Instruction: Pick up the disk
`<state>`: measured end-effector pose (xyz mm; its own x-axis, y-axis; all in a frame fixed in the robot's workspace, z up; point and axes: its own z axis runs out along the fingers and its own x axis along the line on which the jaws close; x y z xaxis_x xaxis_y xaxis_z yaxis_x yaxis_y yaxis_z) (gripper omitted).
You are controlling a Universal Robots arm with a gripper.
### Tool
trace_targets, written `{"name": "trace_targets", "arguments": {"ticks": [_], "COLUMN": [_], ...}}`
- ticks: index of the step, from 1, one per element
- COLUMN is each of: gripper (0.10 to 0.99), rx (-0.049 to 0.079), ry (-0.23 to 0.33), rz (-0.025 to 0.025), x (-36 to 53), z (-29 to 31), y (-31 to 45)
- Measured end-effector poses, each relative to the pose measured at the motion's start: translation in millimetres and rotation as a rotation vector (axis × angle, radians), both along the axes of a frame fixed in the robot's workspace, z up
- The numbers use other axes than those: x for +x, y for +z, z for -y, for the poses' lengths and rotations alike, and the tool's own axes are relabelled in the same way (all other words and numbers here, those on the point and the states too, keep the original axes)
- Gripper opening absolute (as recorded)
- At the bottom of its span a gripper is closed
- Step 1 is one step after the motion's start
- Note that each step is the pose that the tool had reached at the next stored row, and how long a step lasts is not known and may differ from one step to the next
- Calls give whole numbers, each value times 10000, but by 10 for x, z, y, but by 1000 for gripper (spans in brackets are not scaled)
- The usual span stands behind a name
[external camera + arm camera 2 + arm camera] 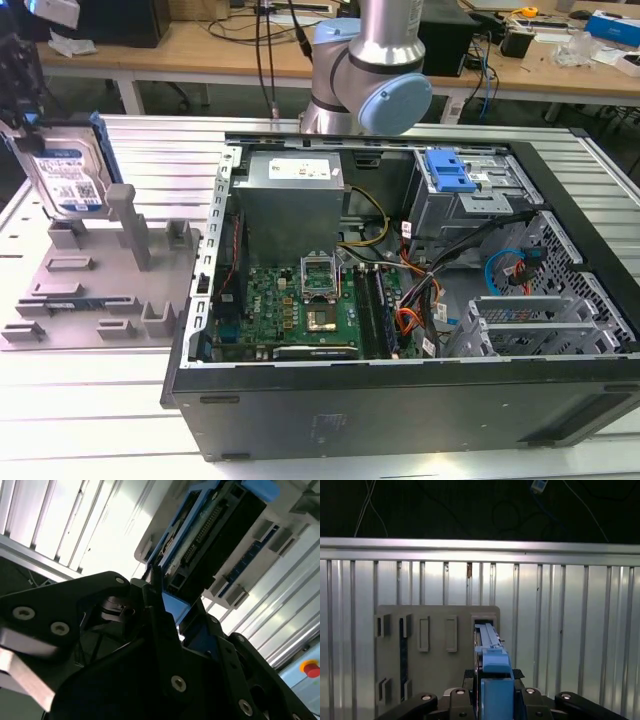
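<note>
While the disk (62, 178) is pinched edge-on by the gripper (492, 692) above the grey fixture tray (90, 290), it is best kept upright and raised straight clear of the posts

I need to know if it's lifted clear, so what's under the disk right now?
The disk hangs edge-down in the gripper, above the grey fixture tray. In the first wrist view the tray's slots lie beneath it. The disk itself covers whatever sits directly under its lower edge.

Exterior view: high, oblique. Both wrist views: close, sharing fixture tray (435, 645) (260, 550) below hand (492, 695).
</note>
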<state>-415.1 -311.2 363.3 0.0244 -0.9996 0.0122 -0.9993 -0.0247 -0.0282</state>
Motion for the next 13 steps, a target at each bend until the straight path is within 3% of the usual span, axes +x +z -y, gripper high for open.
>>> {"name": "trace_targets", "arguments": {"ticks": [2,4,6,8,12,13], "gripper": [369,369,369,369,369,369], "rx": [0,0,0,0,0,0], "ry": [0,0,0,0,0,0], "rz": [2,1,0,1,-1,2], "x": [0,0,0,0,0,0], "z": [0,0,0,0,1,2], "y": [98,266,360,556,750,835]}}
